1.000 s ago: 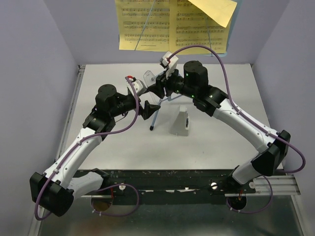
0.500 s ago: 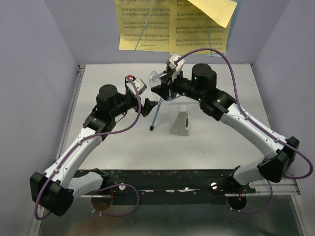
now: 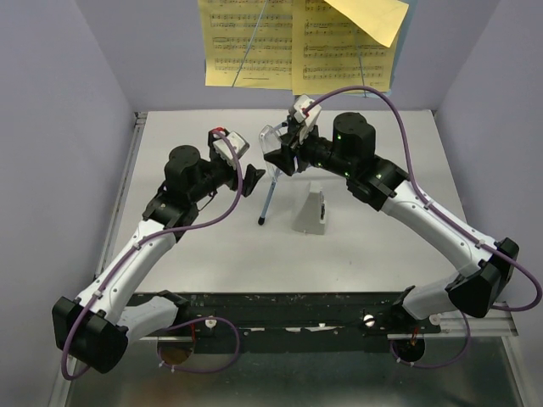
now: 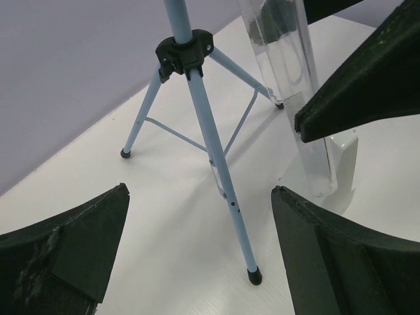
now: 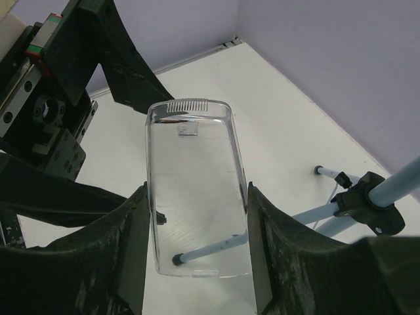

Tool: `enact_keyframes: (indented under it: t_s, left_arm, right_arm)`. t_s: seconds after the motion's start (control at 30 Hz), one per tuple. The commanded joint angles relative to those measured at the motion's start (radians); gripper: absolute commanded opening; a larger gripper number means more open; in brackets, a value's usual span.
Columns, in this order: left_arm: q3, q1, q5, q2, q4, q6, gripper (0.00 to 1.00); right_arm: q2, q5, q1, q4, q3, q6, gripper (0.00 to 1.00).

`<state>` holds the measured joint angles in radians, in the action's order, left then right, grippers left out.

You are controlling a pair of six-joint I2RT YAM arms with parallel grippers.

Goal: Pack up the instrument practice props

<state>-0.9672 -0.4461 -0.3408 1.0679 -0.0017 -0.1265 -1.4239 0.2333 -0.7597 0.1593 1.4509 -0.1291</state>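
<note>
The light-blue music stand (image 3: 268, 197) stands at mid-table on thin tripod legs (image 4: 223, 177) that meet at a black hub (image 5: 367, 203). Yellow sheet-music pages (image 3: 297, 42) rest on its desk at the top of the overhead view. My right gripper (image 5: 197, 262) is shut on a clear plastic piece (image 5: 193, 190), holding it in the air beside the stand's pole (image 3: 270, 136). My left gripper (image 4: 200, 243) is open, with its fingers short of the near tripod leg and not touching it.
A whitish wedge-shaped piece (image 3: 311, 209) stands on the table just right of the tripod. Purple walls close in the table (image 3: 382, 246) at the back and on both sides. The two wrists sit close together by the stand.
My right gripper has carried the clear piece a little to the right. The left wrist has shifted slightly backward. The stand has not moved.
</note>
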Motion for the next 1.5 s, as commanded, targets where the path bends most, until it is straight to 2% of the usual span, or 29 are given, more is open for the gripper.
enact_keyframes:
  t_s: [0.0, 0.1, 0.27, 0.43, 0.63, 0.83, 1.47]
  left_arm:
    - [0.021, 0.010, -0.182, -0.019, 0.003, 0.002, 0.99]
    - [0.047, -0.003, -0.289, -0.020, 0.034, 0.024, 0.99]
    - [0.024, -0.009, -0.314, 0.021, 0.071, 0.018, 0.99]
    - [-0.004, -0.009, -0.219, 0.067, 0.118, 0.097, 0.99]
    - [-0.004, -0.008, -0.095, 0.061, 0.089, 0.012, 0.99]
    - [0.005, -0.005, -0.098, 0.041, 0.074, -0.002, 0.99]
    - [0.028, 0.006, 0.019, 0.023, 0.080, 0.018, 0.99]
  right_arm:
    - [0.019, -0.029, 0.007, 0.005, -0.011, 0.017, 0.00]
    - [-0.003, -0.022, 0.010, 0.003, 0.009, 0.022, 0.00]
    - [-0.040, 0.006, 0.010, 0.003, 0.048, 0.042, 0.00]
    - [-0.043, 0.063, 0.010, 0.005, 0.045, 0.040, 0.00]
    - [-0.017, 0.070, 0.017, 0.006, 0.023, 0.026, 0.00]
    - [-0.017, 0.078, 0.022, 0.005, 0.012, 0.031, 0.00]
    - [-0.007, 0.069, 0.028, 0.017, 0.002, 0.031, 0.00]
